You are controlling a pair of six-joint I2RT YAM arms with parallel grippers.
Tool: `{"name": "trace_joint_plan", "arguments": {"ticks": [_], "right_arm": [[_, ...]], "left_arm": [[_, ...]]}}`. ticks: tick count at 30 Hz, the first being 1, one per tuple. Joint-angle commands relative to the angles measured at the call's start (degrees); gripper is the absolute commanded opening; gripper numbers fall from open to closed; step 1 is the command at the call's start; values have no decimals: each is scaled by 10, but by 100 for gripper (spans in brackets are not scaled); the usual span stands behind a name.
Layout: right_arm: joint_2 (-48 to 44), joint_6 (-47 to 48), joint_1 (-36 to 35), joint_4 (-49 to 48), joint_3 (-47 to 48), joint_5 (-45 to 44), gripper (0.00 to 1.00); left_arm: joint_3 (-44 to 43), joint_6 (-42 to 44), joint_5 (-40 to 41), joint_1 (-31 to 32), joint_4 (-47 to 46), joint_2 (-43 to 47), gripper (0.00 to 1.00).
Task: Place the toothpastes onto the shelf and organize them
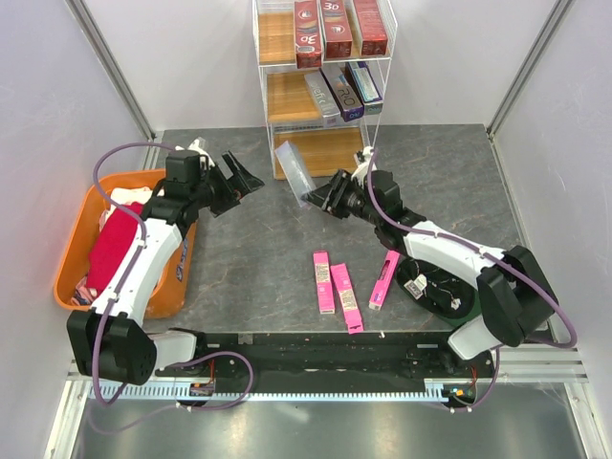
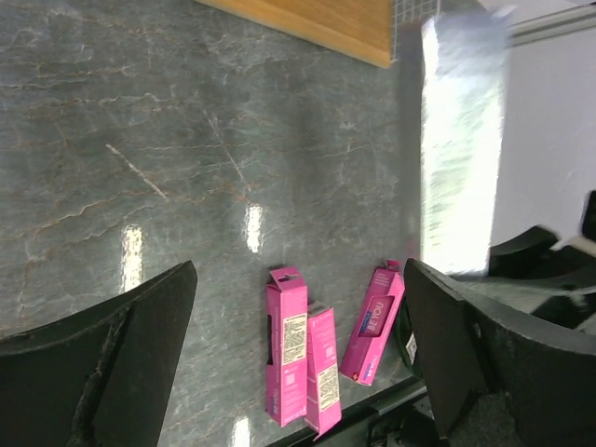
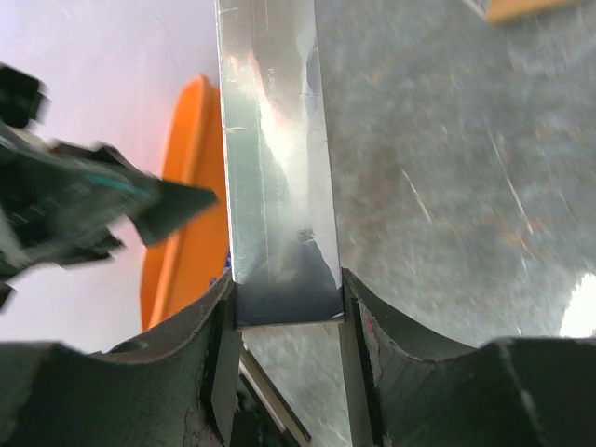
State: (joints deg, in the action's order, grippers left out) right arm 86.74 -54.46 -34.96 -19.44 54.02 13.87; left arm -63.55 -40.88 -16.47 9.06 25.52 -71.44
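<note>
Right gripper (image 1: 316, 198), arm outstretched, clamps one end of the silver toothpaste box (image 1: 295, 168) just before the shelf (image 1: 330, 151) front; left gripper (image 1: 237, 191) wide open, empty.

The tall white wire shelf (image 1: 277, 43) is cut off by the overhead view's upper edge, as are the far ends of the three red cardboard boxes (image 1: 337, 29) on its top tier. Print on the three pink cardboard boxes (image 1: 337, 283) is too small to read there. The left arm (image 1: 143, 258) hides part of the orange plastic tub (image 1: 72, 249). The left wrist view shows the silver-grey cardboard box (image 2: 463, 140) smeared with blur. The right wrist view blurs the left hand (image 3: 93, 196).
</note>
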Motion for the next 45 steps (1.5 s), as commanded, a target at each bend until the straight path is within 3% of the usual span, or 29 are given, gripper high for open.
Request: {"name": "trace_joint_plan", "arguments": {"ticks": [1,9,24,37,45], "right_arm": [[21,-15,22,-75,79,2,8],[104,-49,60,-100,172,3,8],[281,-227,95,-89,362,17,8],[295,-289,109,-52,377,-46,9],[282,-330,111,-77,347,-112,11]], "left_arm": [[1,38,6,-3,10,-8,100],[23,48,12,-4,16,2,100],[60,48,14,-7,17,21,100],[69,46,14,-6,16,28,100],[73,43,14,-7,17,35,100]]}}
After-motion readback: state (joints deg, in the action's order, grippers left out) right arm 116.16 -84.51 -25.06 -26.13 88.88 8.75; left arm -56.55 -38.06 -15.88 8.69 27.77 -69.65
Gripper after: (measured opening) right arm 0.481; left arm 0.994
